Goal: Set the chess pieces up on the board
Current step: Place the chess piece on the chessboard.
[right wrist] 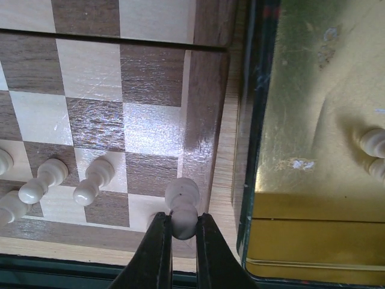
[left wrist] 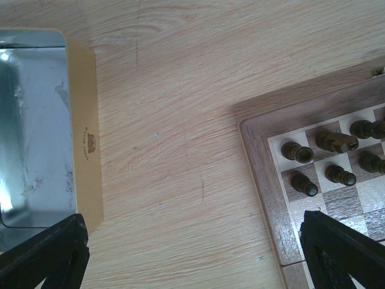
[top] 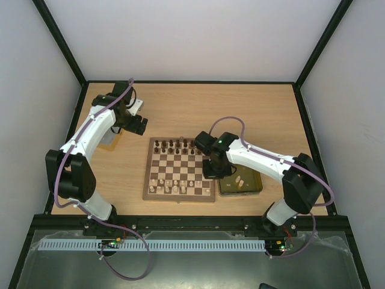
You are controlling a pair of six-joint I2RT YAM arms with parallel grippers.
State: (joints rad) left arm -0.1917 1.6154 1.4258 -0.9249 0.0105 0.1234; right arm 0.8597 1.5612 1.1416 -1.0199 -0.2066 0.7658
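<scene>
The board (top: 178, 198) lies mid-table, with dark chess pieces (top: 174, 145) along its far rows and cream ones (top: 174, 188) along its near rows. My right gripper (right wrist: 182, 220) is shut on a cream pawn (right wrist: 182, 205), held over the board's near right corner square beside the border (right wrist: 203, 126). More cream pawns (right wrist: 96, 176) stand to its left. My left gripper (left wrist: 192, 256) is open with nothing between its fingers (left wrist: 51, 253). It hangs over bare table between a silver tray (left wrist: 30, 120) and the board's far left corner (left wrist: 260, 158), where dark pieces (left wrist: 298, 152) stand.
A gold tray (right wrist: 313, 120) sits tight against the board's right side, with a few cream pieces (right wrist: 374, 141) in it; the top view shows it (top: 255, 188) under the right arm. The silver tray (top: 108, 138) lies left of the board. Dark frame posts edge the table.
</scene>
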